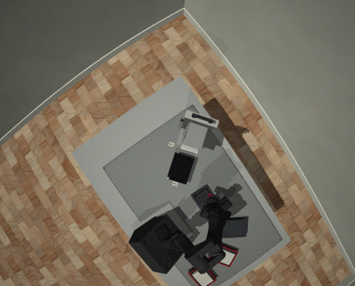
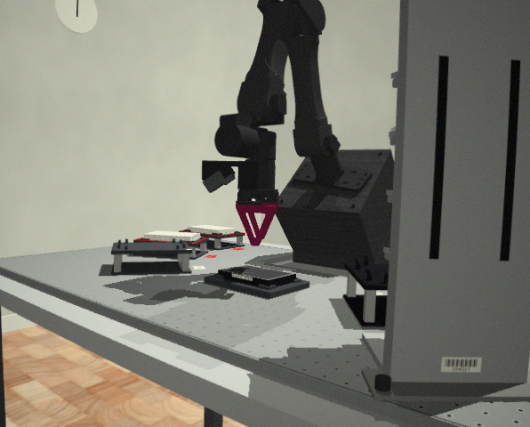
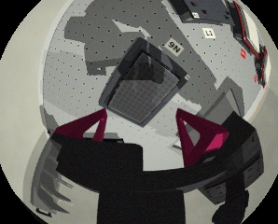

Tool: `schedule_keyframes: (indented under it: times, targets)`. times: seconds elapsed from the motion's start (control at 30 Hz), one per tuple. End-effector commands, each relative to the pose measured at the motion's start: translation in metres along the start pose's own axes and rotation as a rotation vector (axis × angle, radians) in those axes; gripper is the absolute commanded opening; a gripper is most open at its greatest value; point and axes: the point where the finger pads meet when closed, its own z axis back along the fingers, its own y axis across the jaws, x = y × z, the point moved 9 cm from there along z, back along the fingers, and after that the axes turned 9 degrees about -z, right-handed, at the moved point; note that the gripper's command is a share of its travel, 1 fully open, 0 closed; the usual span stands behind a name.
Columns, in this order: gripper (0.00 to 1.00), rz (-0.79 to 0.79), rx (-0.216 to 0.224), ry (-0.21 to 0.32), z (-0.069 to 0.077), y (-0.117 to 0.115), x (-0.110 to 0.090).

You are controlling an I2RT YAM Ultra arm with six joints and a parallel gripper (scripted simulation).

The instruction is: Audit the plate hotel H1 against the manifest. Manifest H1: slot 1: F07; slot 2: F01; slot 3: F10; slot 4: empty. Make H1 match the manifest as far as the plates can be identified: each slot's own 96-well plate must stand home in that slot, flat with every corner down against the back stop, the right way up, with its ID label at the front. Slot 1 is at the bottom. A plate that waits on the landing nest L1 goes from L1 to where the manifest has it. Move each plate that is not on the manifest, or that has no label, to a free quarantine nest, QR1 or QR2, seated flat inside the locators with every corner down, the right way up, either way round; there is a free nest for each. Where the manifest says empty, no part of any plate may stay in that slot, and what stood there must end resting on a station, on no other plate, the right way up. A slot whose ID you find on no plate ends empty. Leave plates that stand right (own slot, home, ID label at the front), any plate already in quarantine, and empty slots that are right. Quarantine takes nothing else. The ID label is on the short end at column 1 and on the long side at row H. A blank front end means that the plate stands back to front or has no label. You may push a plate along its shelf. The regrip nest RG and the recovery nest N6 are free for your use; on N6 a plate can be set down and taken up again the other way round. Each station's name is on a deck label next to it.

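My gripper is open and empty. It hangs a good way above the recovery nest N6, turned at an angle to it. In the wrist view the magenta fingers stand wide apart, with the N6 label beyond them. A dark gridded plate lies flat on N6, apart from the fingers. From above, the gripper covers part of that nest. The hotel H1 stands at the far end of the deck. The exterior view shows only its blank back, so its slots are hidden there. A pale plate edge shows at the hotel's front.
Two white plates sit in the red-edged quarantine nests. A raised dark nest stands in front of them. Another black raised nest stands before the hotel. The large black base block is beside the arm.
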Motion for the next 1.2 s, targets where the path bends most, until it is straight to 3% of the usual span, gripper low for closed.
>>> schedule_keyframes:
  times: [0.0, 1.17]
  targets:
    - [1.00, 0.095, 0.007, -0.007, 0.0019, 0.0016, 0.0009]
    - [1.00, 0.712, 0.005, -0.009, 0.0019, 0.0016, 0.0009]
